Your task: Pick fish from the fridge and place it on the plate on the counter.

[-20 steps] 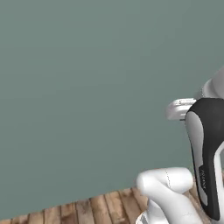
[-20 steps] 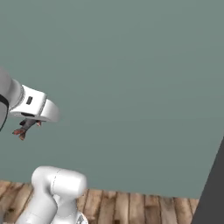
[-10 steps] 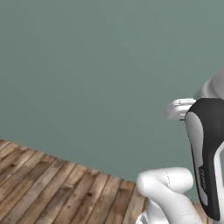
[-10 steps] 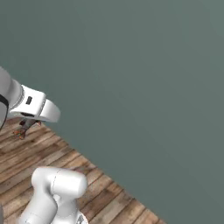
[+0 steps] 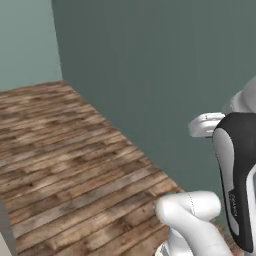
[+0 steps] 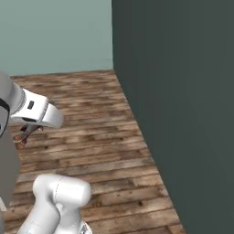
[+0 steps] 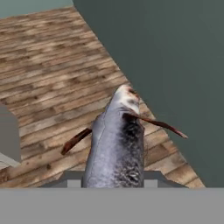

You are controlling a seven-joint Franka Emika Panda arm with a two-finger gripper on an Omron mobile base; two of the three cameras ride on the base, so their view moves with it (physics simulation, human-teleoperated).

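In the hand view the fish [image 7: 118,144], dark grey with a pale head and thin reddish fins, sticks out forward between the jaws of my gripper [image 7: 113,177], which is shut on it. In the right base view the gripper [image 6: 25,132] hangs in the air at the left edge, below the white hand. The small fish [image 6: 21,136] dangles from it above the wooden floor. The plate and the counter are out of view. A flat grey panel [image 7: 8,131] stands at the left of the hand view; I cannot tell whether it is the fridge.
A dark grey-green wall [image 6: 183,100] runs along the right side and meets a paler green wall [image 6: 55,36] at a far corner. Wooden plank floor [image 5: 65,155] spreads out to the left of the dark wall. A grey edge [image 5: 4,230] shows at the lower left of the left base view.
The whole picture has shifted in both base views, so the camera has moved: much more floor and a wall corner have come into sight. The arm keeps its pose and the fish stays gripped.
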